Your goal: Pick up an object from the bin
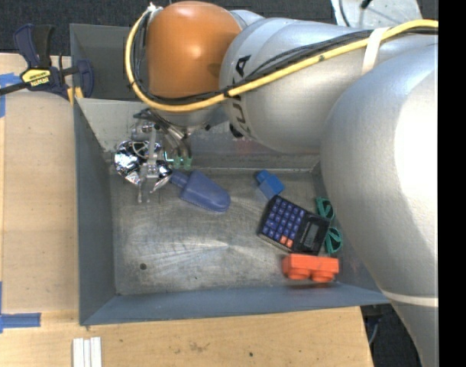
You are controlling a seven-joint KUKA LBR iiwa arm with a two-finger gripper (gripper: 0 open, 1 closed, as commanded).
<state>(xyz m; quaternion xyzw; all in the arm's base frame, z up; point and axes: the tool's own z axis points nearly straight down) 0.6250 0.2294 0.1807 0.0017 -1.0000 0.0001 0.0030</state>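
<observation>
Gripper [150, 176] low in the far-left corner of the grey metal bin [95, 228]: mine, reaching in from the right, with the orange cover [183, 48] on my wrist above it and a yellow cable [309, 60] looped round that cover. Whether the gripper is released or clenched I cannot tell from this angle.

It stands right against a crumpled, silvery foil-like wad [126, 161], the thing nearest to it, which lies near the back wall on the left. I cannot tell whether the wad is gripped or merely touched.

On the bin floor, by size: a dark calculator [290, 223] with blue keys lies tilted on the right side. A blue oblong piece [205, 193] lies just right of the gripper, slanting toward the middle. An orange block-like toy [310, 267] sits near the front wall, just below the calculator. Teal loops [332, 239], seemingly scissor handles, show beside the calculator at the edge of my arm. A small blue piece [269, 182] lies just above the calculator, near the back wall.

Black lettering on my arm's casing is partly hidden, and I cannot read it whole.
</observation>
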